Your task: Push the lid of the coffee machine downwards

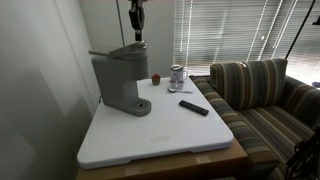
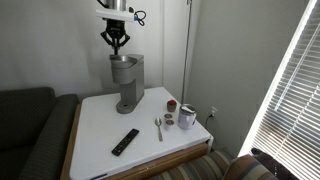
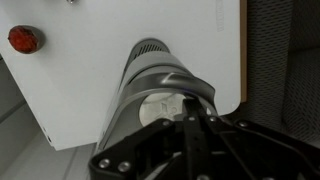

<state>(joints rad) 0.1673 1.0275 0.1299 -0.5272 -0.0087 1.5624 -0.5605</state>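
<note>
The grey coffee machine [image 1: 120,82] [image 2: 127,85] stands on the white table, near one end. Its rounded lid [image 1: 118,52] [image 2: 122,62] forms the top, and in the wrist view the curved handle [image 3: 172,80] arcs over a pale round disc. My gripper [image 1: 136,38] [image 2: 117,43] [image 3: 190,102] hangs straight above the lid, pointing down, fingers pressed together with nothing between them. The tips are just over the lid; I cannot tell whether they touch it.
A black remote [image 1: 194,107] [image 2: 125,141], a small jar [image 1: 177,75] [image 2: 187,117], a small red object [image 1: 155,78] [image 2: 171,104] [image 3: 24,39] and a spoon [image 2: 158,127] lie on the table [image 1: 150,140]. A striped sofa [image 1: 260,95] stands beside it, with window blinds behind.
</note>
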